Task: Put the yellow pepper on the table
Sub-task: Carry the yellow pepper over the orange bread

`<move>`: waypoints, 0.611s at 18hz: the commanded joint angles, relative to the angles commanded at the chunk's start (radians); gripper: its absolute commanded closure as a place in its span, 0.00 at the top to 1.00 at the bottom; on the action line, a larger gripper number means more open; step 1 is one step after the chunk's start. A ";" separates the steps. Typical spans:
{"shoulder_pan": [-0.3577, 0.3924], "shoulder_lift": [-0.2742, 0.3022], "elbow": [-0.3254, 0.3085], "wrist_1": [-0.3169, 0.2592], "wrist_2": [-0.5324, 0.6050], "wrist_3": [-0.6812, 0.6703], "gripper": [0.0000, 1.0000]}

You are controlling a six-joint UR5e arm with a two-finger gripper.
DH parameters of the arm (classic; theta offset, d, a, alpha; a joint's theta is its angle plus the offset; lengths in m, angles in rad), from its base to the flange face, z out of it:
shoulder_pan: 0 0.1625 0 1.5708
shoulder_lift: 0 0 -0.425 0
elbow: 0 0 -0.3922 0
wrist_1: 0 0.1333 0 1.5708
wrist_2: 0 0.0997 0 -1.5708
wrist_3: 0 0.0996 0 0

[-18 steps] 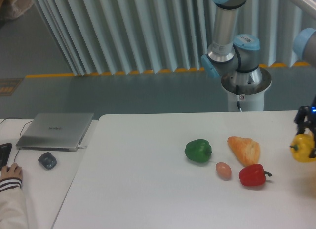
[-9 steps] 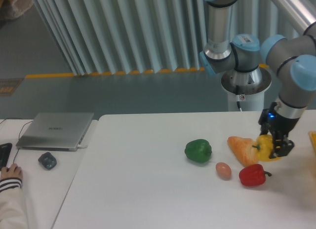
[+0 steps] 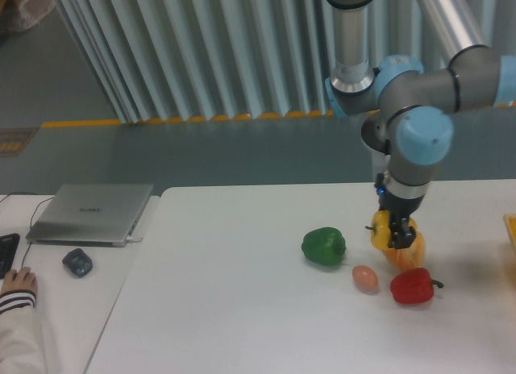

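The yellow pepper (image 3: 380, 230) hangs in my gripper (image 3: 394, 230), whose fingers are shut on it. It is held over the white table (image 3: 242, 309), in front of the orange-tan bread (image 3: 413, 251), which it partly covers. The gripper points straight down from the arm's blue-capped wrist (image 3: 420, 140). How far the pepper is from the tabletop I cannot tell.
A green pepper (image 3: 324, 247) lies left of the gripper, a small egg (image 3: 365, 278) and a red pepper (image 3: 414, 286) lie just in front of it. A side desk at the left holds a laptop (image 3: 90, 214), a mouse (image 3: 77, 263) and a person's hand (image 3: 16, 283).
The arm has swept left from the table's right edge, carrying the yellow pepper across to a spot over the bread.
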 joint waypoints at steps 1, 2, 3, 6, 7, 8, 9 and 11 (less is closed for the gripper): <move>-0.005 0.002 -0.005 0.044 0.005 -0.035 0.54; -0.015 0.005 -0.012 0.096 0.009 -0.085 0.54; -0.017 0.009 -0.024 0.123 0.012 -0.097 0.54; -0.020 0.009 -0.046 0.184 0.079 -0.106 0.54; -0.020 0.009 -0.057 0.189 0.100 -0.106 0.54; -0.032 0.008 -0.061 0.189 0.119 -0.106 0.54; -0.035 0.008 -0.063 0.187 0.129 -0.104 0.54; -0.037 0.006 -0.061 0.189 0.147 -0.106 0.57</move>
